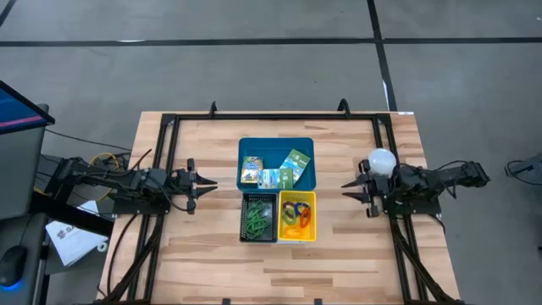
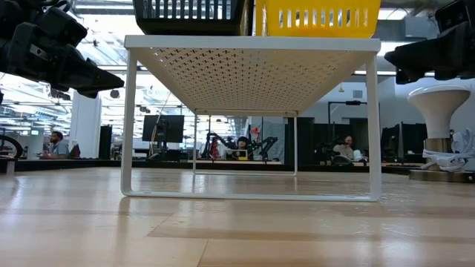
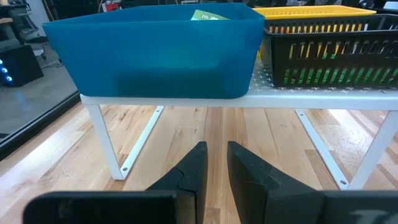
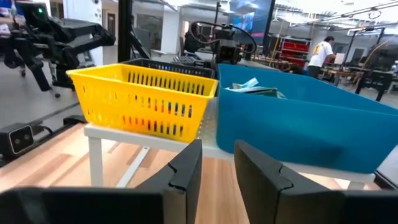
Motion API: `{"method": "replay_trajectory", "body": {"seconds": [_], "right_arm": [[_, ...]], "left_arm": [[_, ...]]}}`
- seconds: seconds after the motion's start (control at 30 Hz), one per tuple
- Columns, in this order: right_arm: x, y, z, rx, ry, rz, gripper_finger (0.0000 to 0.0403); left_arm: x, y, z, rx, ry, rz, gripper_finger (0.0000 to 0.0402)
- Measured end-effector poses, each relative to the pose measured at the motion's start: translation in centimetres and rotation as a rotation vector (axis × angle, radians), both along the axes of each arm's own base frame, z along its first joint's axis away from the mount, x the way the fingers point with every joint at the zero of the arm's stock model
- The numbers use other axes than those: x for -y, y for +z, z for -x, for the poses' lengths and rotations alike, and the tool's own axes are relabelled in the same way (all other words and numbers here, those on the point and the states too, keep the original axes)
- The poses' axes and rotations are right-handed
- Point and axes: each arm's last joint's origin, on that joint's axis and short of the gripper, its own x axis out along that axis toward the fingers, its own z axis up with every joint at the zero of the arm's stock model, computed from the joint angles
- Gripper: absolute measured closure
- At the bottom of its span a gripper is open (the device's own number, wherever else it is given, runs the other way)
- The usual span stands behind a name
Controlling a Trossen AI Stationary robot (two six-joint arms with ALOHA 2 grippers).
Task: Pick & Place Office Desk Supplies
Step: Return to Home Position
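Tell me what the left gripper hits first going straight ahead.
Probably nothing: the left gripper points under the white shelf, between its legs, below the blue bin; height is hard to judge.

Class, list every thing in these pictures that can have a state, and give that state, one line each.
Blue bin, on the white shelf, holding printed packets.
Black bin, on the shelf, holding green rubber bands.
Yellow bin, on the shelf, holding mixed-colour rubber bands.
Left gripper, slightly open, empty, clear of the shelf.
Right gripper, slightly open, empty, clear of the shelf.
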Motion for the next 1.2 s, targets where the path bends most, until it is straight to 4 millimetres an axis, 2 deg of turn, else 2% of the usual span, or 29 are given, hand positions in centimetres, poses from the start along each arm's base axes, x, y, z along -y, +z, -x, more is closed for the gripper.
{"method": "replay_trajectory", "body": {"seconds": [1.2], "right_arm": [[0.1,0.05,-0.01,-0.004,-0.008,-0.125,0.0311]], "left_arm": [[0.0,0.0,0.0,0.0,0.0,0.0,0.0345]]}}
